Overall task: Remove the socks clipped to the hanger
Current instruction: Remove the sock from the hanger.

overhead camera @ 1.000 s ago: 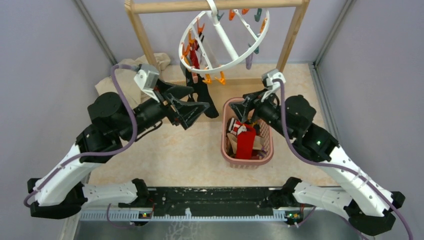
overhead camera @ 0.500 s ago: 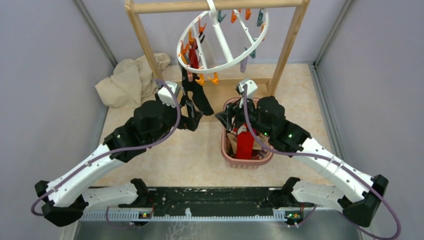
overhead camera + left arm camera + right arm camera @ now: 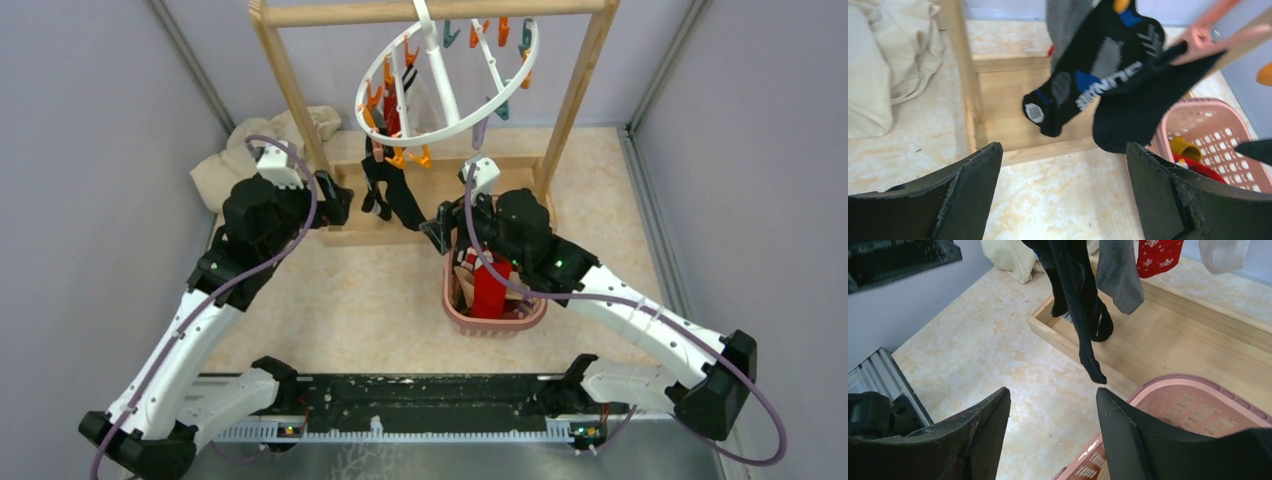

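In the overhead view we saw the hanger (image 3: 446, 72) at top centre, with black socks (image 3: 392, 190) clipped beneath it. Our left pincer (image 3: 1063, 155) gaped wide and empty to the left of them. The right pincer (image 3: 1053, 392) stood open and empty beside the pink basket (image 3: 455, 305).

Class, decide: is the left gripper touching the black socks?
Apart. The left wrist view shows the left gripper open, with floor visible between it and the black socks.

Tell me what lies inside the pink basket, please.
A red sock and a mustard yellow sock lie in the pink basket, with pale items I cannot identify. The right arm covers its far end in the top view.
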You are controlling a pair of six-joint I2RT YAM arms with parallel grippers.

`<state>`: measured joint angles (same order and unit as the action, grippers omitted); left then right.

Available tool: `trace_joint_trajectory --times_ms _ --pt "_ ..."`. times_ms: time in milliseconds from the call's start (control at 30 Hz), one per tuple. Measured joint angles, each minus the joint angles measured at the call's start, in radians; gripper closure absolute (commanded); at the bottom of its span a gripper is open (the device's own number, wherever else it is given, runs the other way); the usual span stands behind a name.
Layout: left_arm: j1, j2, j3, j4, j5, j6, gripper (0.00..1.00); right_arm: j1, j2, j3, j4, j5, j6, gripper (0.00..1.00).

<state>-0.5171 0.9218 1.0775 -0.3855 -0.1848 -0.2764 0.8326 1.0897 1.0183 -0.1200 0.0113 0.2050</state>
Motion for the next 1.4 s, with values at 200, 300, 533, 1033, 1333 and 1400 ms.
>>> trace_joint_trajectory --times_ms 200,300,533,1033,1333,1400 --pt "0.243 -0.011 -0.056 0.040 0.158 -0.028 0.01 0.000 0.000 -0.013 0.021 0.002 0.005 0.36" --pt "0.349 -0.016 -0.115 0.051 0.233 -0.063 0.01 0.000 -0.001 -0.024 0.031 0.003 0.006 0.35" --pt "0.408 -0.073 -0.217 0.048 0.320 -0.122 0.01 0.000 -0.023 -0.080 0.013 0.003 0.026 0.02" --pt "0.408 -0.134 -0.228 0.002 0.376 -0.150 0.01 0.000 -0.097 -0.208 0.030 -0.002 0.065 0.11" --pt "0.408 -0.157 -0.236 -0.009 0.396 -0.158 0.01 0.001 0.105 -0.208 0.298 -0.013 0.033 0.11" --pt "0.408 -0.161 -0.236 -0.013 0.398 -0.158 0.01 0.001 0.163 -0.208 0.370 -0.008 0.025 0.11"
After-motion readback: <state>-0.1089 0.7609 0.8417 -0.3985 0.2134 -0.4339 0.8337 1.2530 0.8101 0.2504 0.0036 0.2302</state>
